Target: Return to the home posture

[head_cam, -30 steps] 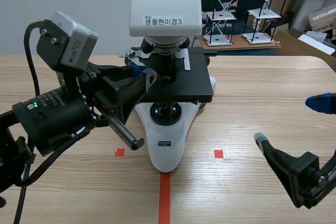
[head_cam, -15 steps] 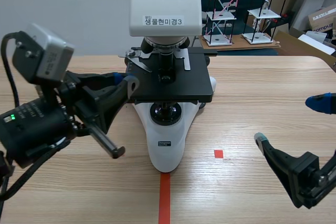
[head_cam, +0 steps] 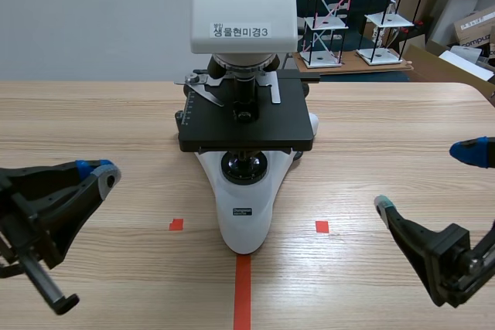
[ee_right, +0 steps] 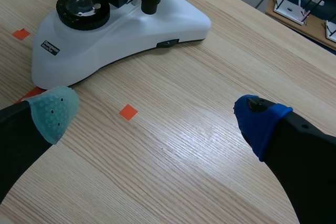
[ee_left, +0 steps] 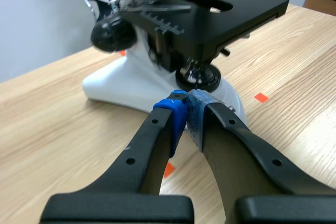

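A white microscope (head_cam: 246,113) with a black stage stands at the table's middle, over the orange-red tape line. My left gripper (head_cam: 99,170) hangs low at the near left, well clear of the microscope's base, shut with nothing in it. In the left wrist view its blue pads (ee_left: 178,116) meet, pointing at the microscope (ee_left: 173,45) ahead. My right gripper (head_cam: 427,178) sits at the near right, open and empty. In the right wrist view its fingertips (ee_right: 52,109) stand wide apart over bare wood, the microscope base (ee_right: 121,22) ahead and to one side.
Small wire-frame shelf models (head_cam: 332,13) and a cardboard box (head_cam: 476,28) stand behind the table's far edge. Bare wooden table (head_cam: 387,129) lies on both sides of the microscope.
My left arm has pulled back from beside the microscope stage, moving left and down to the table's near-left corner. The right arm has not moved.
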Tool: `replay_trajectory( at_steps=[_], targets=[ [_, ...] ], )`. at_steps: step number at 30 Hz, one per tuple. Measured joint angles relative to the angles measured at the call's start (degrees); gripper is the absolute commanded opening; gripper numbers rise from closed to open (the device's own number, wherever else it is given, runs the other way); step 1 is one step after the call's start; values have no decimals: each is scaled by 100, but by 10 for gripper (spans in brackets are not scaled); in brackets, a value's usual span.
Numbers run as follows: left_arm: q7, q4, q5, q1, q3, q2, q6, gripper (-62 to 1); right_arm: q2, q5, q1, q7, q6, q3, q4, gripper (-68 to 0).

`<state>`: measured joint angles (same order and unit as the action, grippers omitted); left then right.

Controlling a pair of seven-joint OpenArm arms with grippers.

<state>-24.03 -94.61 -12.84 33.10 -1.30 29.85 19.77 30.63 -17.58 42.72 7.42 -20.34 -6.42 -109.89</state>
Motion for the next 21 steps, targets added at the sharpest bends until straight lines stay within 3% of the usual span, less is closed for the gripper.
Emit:
replay_trajectory(
  at_steps=[3,5,7,11,13,14,21],
  targets=[
    [-372,0,-2,382,232,0,0,-580,0,0,0,0,0,0,0,-12],
    [-553,0,46,645,393,0,0,-528,0,0,0,0,2,0,0,-12],
    [-800,0,315,903,566,0,2,-421,0,0,0,0,0,0,0,-12],
    [-1558,0,535,1394,844,0,2,-205,0,0,0,0,2,0,0,-12],
    [-1884,0,529,1606,966,0,-2,-86,-2,0,0,0,2,0,0,-12],
    [-1958,-2,527,1705,1038,0,-24,-58,-2,0,0,0,2,0,0,-12],
    [-1945,-2,529,2208,1353,0,-170,-53,-2,0,0,0,2,0,0,-12]
  ],
)
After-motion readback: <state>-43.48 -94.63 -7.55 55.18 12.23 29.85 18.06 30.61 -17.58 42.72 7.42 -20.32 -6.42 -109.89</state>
